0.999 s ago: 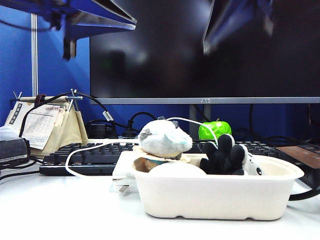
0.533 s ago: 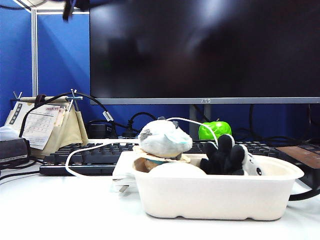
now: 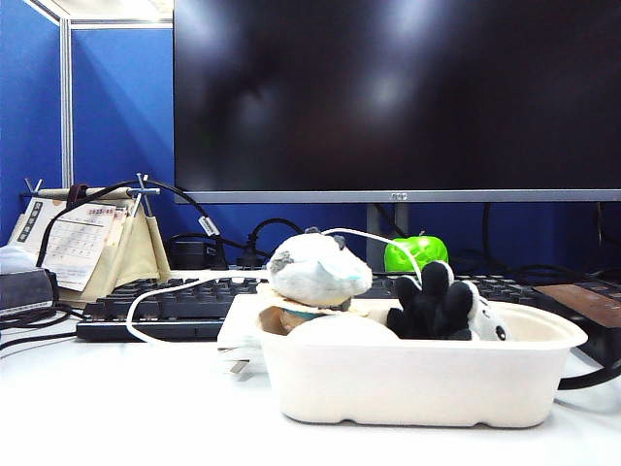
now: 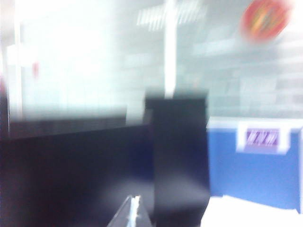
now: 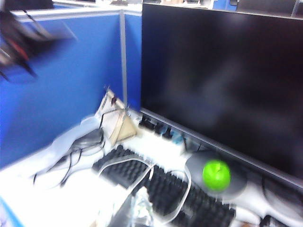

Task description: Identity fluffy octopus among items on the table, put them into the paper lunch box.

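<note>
The fluffy octopus [image 3: 441, 303], black tentacles up and grey-white head to the right, lies inside the paper lunch box [image 3: 417, 383] at its right end, on the white table [image 3: 116, 413]. Neither gripper shows in the exterior view. In the blurred left wrist view only the tips of my left gripper [image 4: 134, 212] show, pressed together, facing a dark monitor back. The tips of my right gripper [image 5: 137, 212] are shut with nothing in them, high above the keyboard [image 5: 165, 184]. Both wrist views miss the octopus and the box.
A rounder pale plush with a teal patch [image 3: 318, 269] rests on the box's left end, over a white egg-like object [image 3: 342, 328]. Behind stand a keyboard [image 3: 184, 301], a white cable [image 3: 175, 283], a green apple [image 3: 417, 250], a large monitor [image 3: 388, 97] and a desk calendar [image 3: 82, 243].
Both arms, seen at the top of the exterior view a second ago, have lifted out of that view. The octopus, the plush and the box have not moved.
</note>
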`<state>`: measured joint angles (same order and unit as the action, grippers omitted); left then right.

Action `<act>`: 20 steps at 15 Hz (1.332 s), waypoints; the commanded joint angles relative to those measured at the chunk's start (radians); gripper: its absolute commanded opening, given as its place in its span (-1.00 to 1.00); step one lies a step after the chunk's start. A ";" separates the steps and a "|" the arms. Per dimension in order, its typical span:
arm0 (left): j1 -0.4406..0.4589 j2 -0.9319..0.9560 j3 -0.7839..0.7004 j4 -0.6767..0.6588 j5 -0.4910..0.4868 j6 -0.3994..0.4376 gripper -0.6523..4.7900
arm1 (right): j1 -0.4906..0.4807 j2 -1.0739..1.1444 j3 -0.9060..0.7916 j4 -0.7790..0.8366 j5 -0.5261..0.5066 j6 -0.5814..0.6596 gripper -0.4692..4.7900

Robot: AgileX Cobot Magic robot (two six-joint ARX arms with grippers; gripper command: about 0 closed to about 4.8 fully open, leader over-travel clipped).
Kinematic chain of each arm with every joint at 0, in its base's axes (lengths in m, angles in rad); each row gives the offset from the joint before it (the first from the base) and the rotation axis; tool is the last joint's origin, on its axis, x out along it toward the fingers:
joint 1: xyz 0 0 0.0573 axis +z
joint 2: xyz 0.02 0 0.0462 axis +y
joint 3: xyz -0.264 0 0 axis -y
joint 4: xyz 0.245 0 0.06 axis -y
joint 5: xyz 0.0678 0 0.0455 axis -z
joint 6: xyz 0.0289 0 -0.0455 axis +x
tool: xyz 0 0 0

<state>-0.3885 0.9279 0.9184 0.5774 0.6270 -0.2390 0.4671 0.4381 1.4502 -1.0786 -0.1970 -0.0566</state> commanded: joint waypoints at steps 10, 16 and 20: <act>0.000 -0.861 0.003 -0.510 -0.023 0.003 -0.78 | -0.325 -0.265 -0.018 -0.004 -0.165 0.064 -0.84; 0.000 -0.861 -0.004 -0.943 -0.206 0.035 -0.78 | -0.549 -0.345 -0.056 0.057 -0.126 -0.085 -0.84; 0.000 -0.861 -0.057 -1.000 -0.438 0.251 -0.78 | -0.546 -0.345 -0.283 0.204 -0.085 -0.078 -0.84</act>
<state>-0.3897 0.0650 0.8734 -0.4397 0.2462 -0.0574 -0.0788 0.0917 1.2083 -0.9508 -0.2848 -0.1406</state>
